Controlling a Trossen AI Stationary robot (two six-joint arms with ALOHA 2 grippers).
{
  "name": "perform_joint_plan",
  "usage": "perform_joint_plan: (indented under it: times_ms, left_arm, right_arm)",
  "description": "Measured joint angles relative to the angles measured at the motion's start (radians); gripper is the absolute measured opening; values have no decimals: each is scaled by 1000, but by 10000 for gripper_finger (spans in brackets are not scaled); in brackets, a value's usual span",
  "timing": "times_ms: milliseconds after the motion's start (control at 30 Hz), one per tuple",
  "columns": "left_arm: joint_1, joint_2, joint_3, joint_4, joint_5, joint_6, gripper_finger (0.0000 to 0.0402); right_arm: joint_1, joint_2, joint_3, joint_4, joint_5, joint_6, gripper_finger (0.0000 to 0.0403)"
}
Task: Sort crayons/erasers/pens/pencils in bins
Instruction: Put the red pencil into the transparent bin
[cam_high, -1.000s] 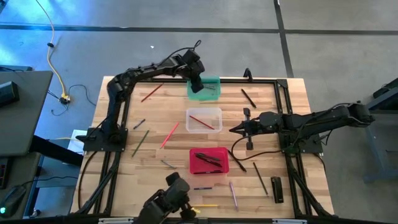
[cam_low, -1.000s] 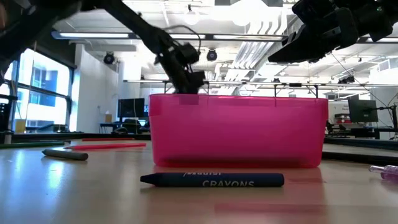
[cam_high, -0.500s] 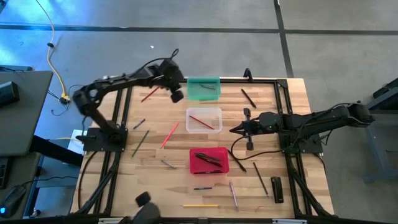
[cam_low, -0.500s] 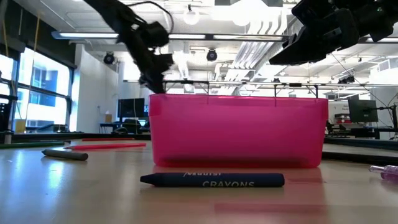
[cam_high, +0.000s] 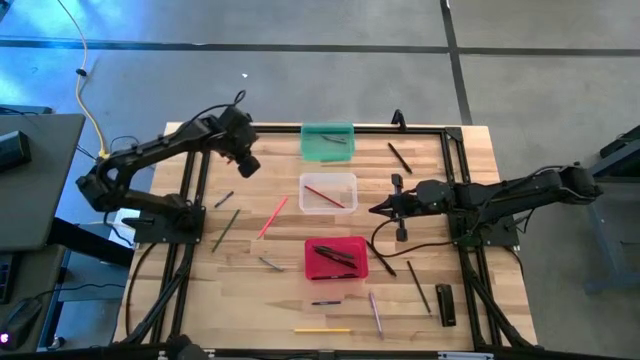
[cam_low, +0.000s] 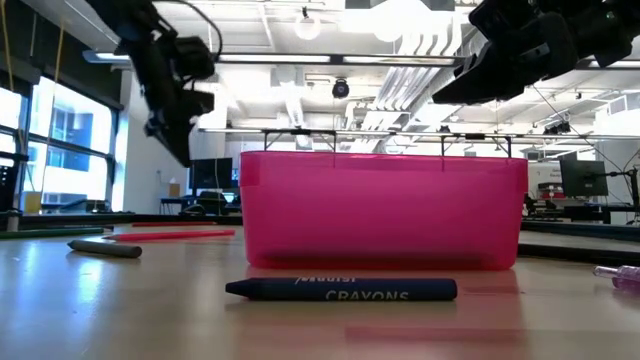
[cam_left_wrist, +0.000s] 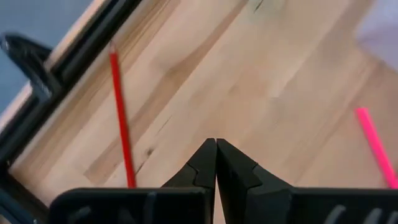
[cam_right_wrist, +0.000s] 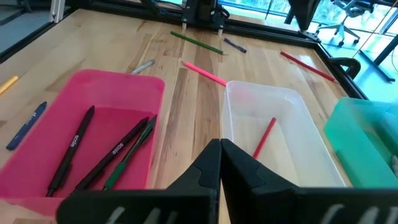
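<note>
Hovering empty, closed left pincer (cam_left_wrist: 216, 163) beside red pencil (cam_left_wrist: 121, 118); thin, light, stiff, rolls; grip mid-shaft.

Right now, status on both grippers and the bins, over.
Left gripper shut, empty, above the red pencil. Right gripper shut, parked beside the clear bin. Pens in the red bin. Nothing blocking.

- Teal bin (cam_high: 327, 142): at the far end of the bin row, dark sticks inside.
- Clear bin (cam_high: 328, 192): middle of the row, holding one red pencil (cam_right_wrist: 263, 138).
- Red bin (cam_high: 335, 258): nearest end, holding dark pens (cam_right_wrist: 69, 150).
- Pink pencil (cam_high: 272, 217): lying flat left of the clear bin.
- Loose red pencil (cam_left_wrist: 121, 119): left of the teal bin.
</note>
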Motion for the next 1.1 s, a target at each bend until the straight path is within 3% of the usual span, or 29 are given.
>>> perform_joint_plan:
  times_ms: [200, 600, 967, 1100]
  left_arm:
    - [94, 90, -6, 39, 1, 32, 0]
    - [178, 401, 140, 56, -7, 80, 4]
    - [234, 470, 173, 92, -38, 89, 87]
    - [260, 493, 173, 89, -2, 80, 102]
  right_arm:
    - [0, 0, 0, 11, -1, 3, 0]
    - [0, 0, 0, 11, -4, 2, 0]
    - [0, 0, 0, 10, -4, 0, 0]
    - [0, 0, -1, 11, -4, 0, 0]
